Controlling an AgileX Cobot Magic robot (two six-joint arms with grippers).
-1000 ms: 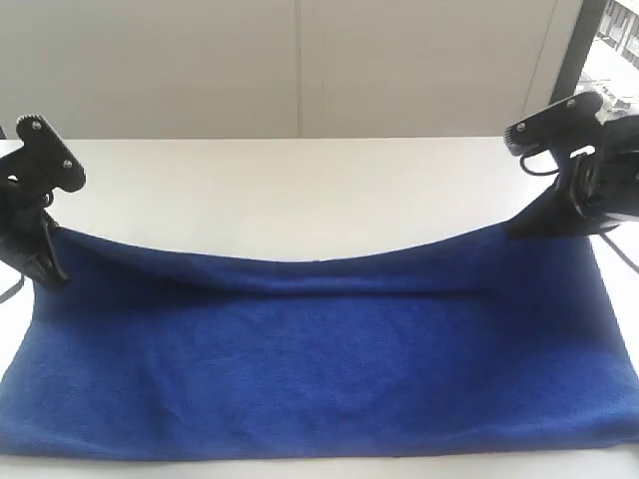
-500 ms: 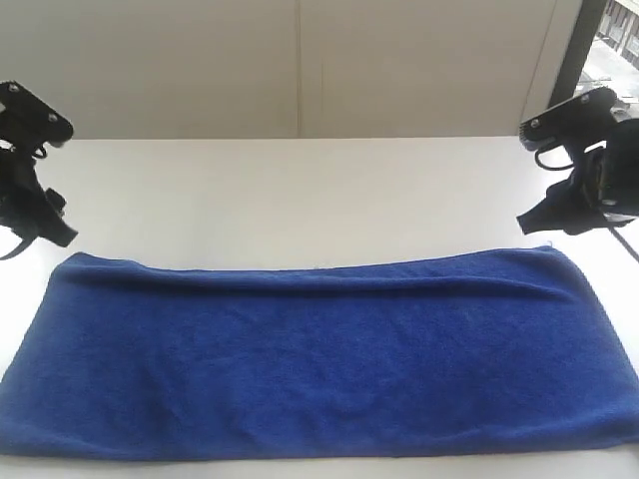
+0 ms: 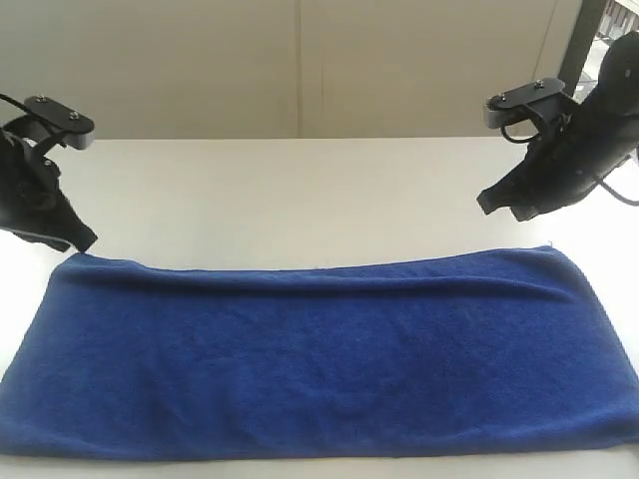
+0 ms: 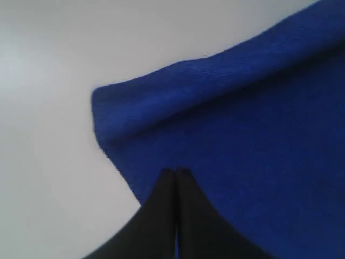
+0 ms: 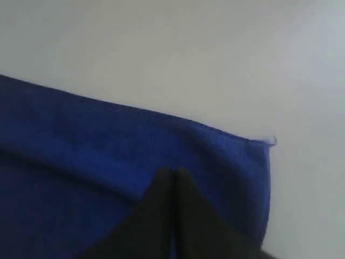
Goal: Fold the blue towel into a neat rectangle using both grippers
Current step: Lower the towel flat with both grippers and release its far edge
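The left hand point(image 3: 86, 242) and right hand point(image 3: 487, 205) have released the towel point(image 3: 319, 359) and now hang shut, empty; one fold looks done.

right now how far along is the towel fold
Done: the towel lies flat on the table as a long band. Its far edge looks doubled, so one fold seems made. In hand: nothing. The left gripper and right gripper are shut and empty, each by a far corner. Left: probably folding the band's ends together into a shorter rectangle.
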